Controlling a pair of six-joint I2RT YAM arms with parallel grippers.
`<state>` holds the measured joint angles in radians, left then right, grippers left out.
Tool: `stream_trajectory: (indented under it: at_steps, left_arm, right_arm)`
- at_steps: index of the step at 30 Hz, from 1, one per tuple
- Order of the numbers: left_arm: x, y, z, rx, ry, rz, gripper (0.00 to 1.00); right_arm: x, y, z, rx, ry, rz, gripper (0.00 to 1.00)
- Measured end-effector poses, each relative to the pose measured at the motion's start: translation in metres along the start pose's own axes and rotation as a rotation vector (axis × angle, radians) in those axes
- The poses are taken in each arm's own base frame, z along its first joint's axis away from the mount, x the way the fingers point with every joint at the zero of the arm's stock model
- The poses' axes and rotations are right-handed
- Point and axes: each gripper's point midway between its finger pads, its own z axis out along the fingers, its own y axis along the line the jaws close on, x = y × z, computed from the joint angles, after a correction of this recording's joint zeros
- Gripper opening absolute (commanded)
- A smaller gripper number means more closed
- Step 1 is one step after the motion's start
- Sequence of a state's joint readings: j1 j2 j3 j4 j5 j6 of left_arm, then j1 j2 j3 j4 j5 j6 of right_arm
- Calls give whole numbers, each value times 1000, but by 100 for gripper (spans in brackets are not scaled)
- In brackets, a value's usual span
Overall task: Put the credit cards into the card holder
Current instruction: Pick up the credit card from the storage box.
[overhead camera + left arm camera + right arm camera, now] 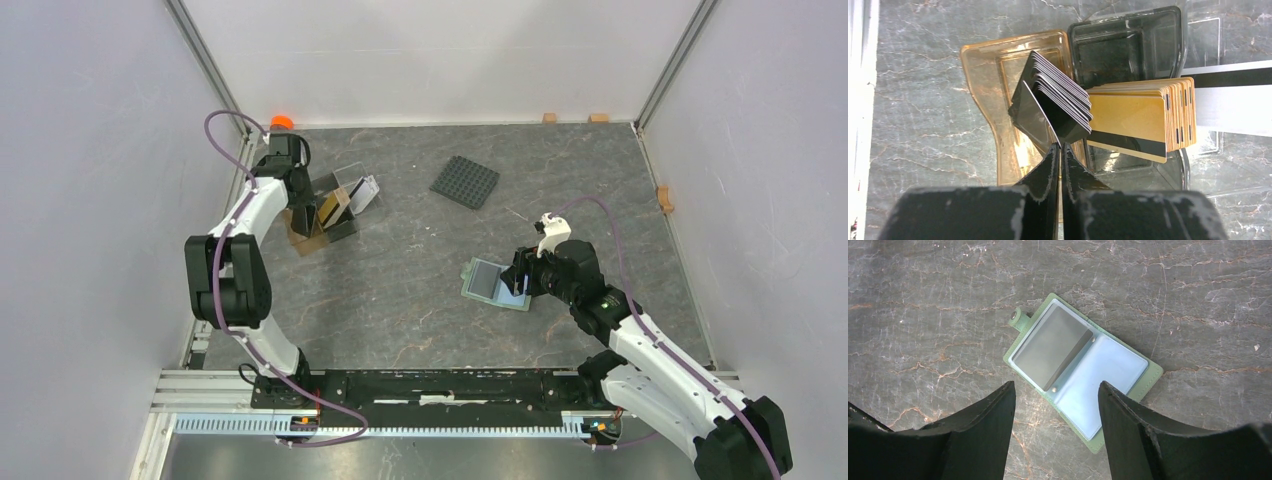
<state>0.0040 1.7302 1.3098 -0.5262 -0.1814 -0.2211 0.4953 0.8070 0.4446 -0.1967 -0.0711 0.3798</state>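
I read no text or numbers from here; the cards show only blank faces, the holder no lettering.

From my station the table reads as grey marbled stone-look sheet with a low sheen. The front black card is glossy plastic and catches reflections; the gold cards look satin, each crossed by a shinier black stripe. The amber tray and the smoked tray are thin, glossy see-through plastic. I see a finely grained, matt leather-like green on the card holder, smooth pale blue lining, a clear slick sleeve, and a small metallic snap. The fingers of the left gripper are matt black, scuffed whitish along the edges.
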Motion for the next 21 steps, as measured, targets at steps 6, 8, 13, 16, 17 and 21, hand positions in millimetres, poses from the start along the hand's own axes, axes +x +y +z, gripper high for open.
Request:
stream_trajectory:
  at_steps: [6,8,13,16,17,21]
  left_arm:
    - [-6,12,-6,-63,-27,1,2]
    - [-5,19,-7,-98,-33,1,2]
    - [-6,29,-19,-139,-54,7,2]
    - [-9,33,-32,-143,-84,13,2]
    - [-11,34,-36,-143,-94,13,2]
    - [-14,38,-60,-132,-147,18,2]
  right_arm:
    - [0,0,0,0,0,0,66]
    - [0,0,0,0,0,1,66]
    - [1,1,0,-3,3,7,66]
    - [1,1,0,-6,3,8,66]
    - [1,1,0,-7,4,9,66]
    - [1,1,0,-7,4,8,66]
